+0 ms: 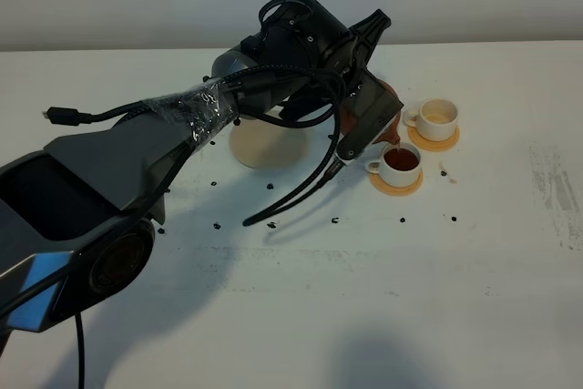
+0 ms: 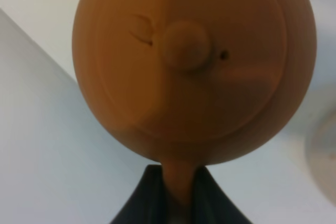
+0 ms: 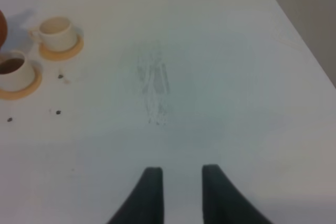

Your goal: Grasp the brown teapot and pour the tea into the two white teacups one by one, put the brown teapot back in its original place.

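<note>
- The left gripper (image 2: 178,179) is clamping the teapot (image 2: 189,77) by its loop handle. Both fingers (image 2: 149,200) are pressing on the handle, and the lid and knob are facing the wrist camera.
- In the exterior view the teapot is hanging just past the left fingertips. It is tipping toward the filled cup (image 1: 401,162), and the gripper body is hiding most of it.
- The filled cup is sitting on an orange coaster (image 1: 393,189) just below the left fingertips and is holding dark tea.
- The second cup (image 1: 438,116) is standing on its own coaster (image 1: 452,142), just beyond the filled cup and farther from the fingers. Its inside is showing pale.
- The saucer (image 1: 262,148) is lying bare behind the left fingers, back along the arm. The arm and its black cables (image 1: 301,190) are covering part of it.
- Black specks (image 1: 336,220) are lying on the table (image 1: 383,307) around the coasters and under the arm.
- The right gripper (image 3: 182,174) is hovering over bare table, its fingers standing apart with an open gap between them and gripping nothing. A grey scuff (image 3: 155,85) is lying straight ahead of its fingertips, and both cups are standing well ahead and off to one side.
</note>
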`<move>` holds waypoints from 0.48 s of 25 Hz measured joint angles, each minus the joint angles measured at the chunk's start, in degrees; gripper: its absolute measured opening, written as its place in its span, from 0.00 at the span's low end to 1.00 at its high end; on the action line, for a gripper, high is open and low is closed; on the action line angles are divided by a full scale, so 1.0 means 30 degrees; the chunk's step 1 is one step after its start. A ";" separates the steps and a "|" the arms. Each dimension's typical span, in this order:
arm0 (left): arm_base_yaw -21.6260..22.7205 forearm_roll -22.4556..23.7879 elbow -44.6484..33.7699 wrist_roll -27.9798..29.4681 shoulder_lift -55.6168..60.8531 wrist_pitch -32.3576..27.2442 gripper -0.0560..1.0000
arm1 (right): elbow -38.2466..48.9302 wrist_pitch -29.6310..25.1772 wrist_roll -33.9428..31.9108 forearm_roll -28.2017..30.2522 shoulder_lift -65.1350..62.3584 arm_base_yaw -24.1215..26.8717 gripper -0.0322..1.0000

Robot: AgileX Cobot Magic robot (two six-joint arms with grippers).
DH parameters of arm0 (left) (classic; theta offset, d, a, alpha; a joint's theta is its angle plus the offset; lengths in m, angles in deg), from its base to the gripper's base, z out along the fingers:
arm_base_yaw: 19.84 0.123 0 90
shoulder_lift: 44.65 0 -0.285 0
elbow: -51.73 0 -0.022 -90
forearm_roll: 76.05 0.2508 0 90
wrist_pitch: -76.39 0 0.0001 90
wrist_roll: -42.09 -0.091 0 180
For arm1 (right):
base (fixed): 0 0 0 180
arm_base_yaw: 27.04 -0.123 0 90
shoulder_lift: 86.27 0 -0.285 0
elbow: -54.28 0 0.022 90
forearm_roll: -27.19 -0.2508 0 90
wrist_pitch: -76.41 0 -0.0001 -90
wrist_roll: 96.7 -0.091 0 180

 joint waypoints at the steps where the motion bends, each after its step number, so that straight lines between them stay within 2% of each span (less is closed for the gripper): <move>1: 0.0000 -0.0059 0.0000 0.0377 0.0000 -0.0080 0.13 | 0.0000 0.0000 0.0000 0.0000 0.0000 0.0000 0.24; 6: 0.0000 -0.0138 0.0000 0.2177 0.0000 -0.0512 0.13 | 0.0000 0.0000 0.0000 0.0000 0.0000 0.0000 0.24; 12: 0.0021 -0.0946 0.0000 0.3912 0.0284 -0.1573 0.13 | 0.0000 0.0000 0.0000 0.0000 0.0000 0.0000 0.24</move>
